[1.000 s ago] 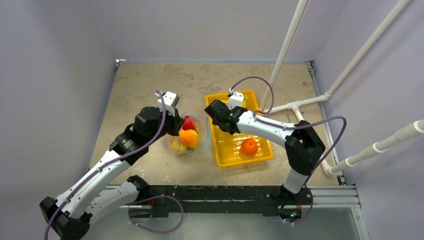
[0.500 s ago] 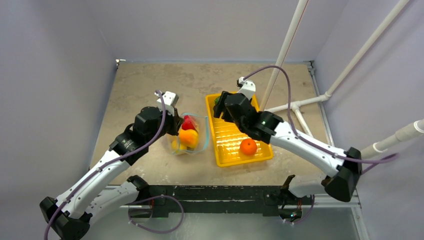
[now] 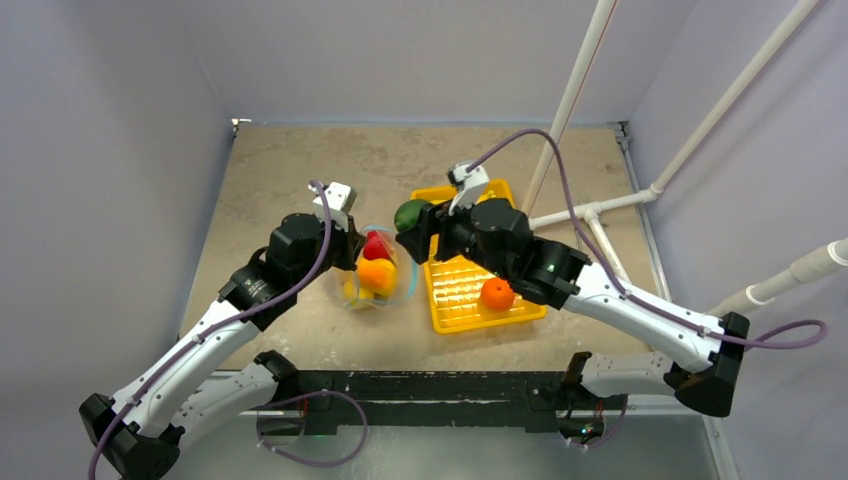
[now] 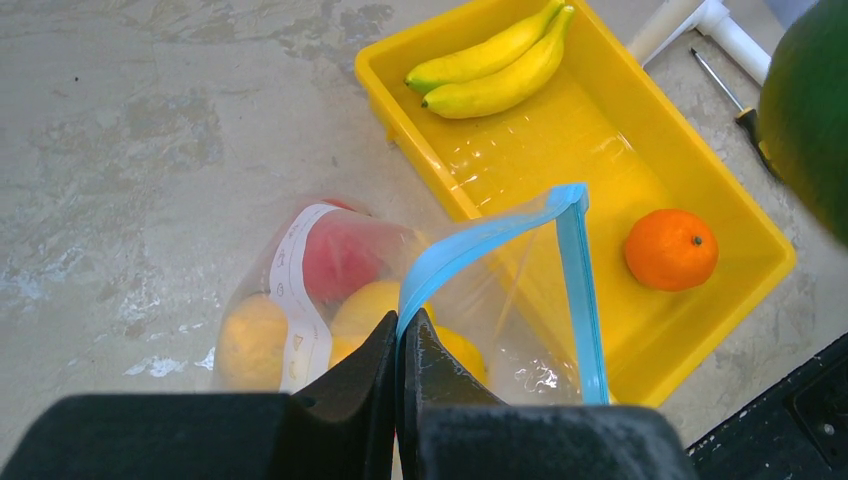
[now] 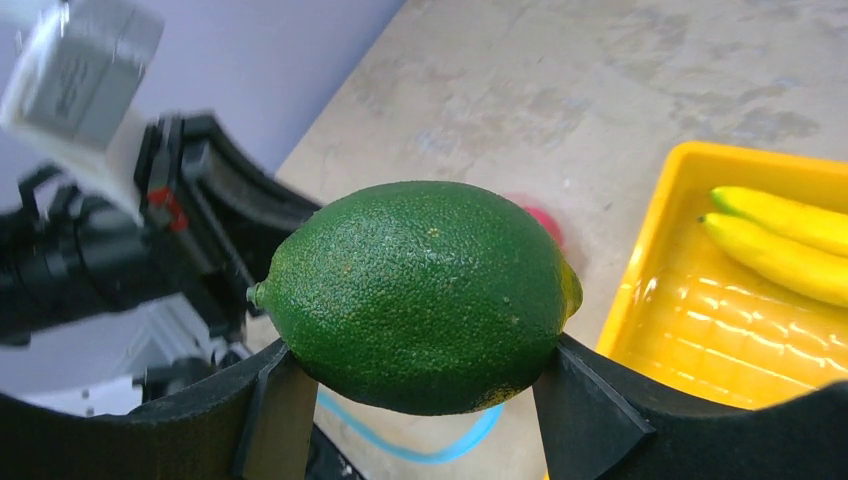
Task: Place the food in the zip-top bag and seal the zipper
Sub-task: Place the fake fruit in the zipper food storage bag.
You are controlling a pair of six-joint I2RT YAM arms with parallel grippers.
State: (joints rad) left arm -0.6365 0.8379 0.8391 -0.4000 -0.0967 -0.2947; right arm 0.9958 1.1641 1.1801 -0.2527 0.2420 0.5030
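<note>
So nearest the arm bases, the left claw is pressed together and pinching the teal-blue zipper of the zip-top bag, holding one side of the mouth up so it gapes open. The bag sits on the tabletop just left of the yellow tray, and it's got a red fruit and a few yellow-orange fruits inside, plus a white label on the side. In the near end of the tray there's a loose orange. A bit further back, the right claw is spread wide around a green lime, one finger on each side, holding it up in the air beside the tray's far left corner and close to the open bag mouth. At the far end of the tray lie two bananas. Off the tray's right side there's a screwdriver on the tabletop, next to some white pipes.
</note>
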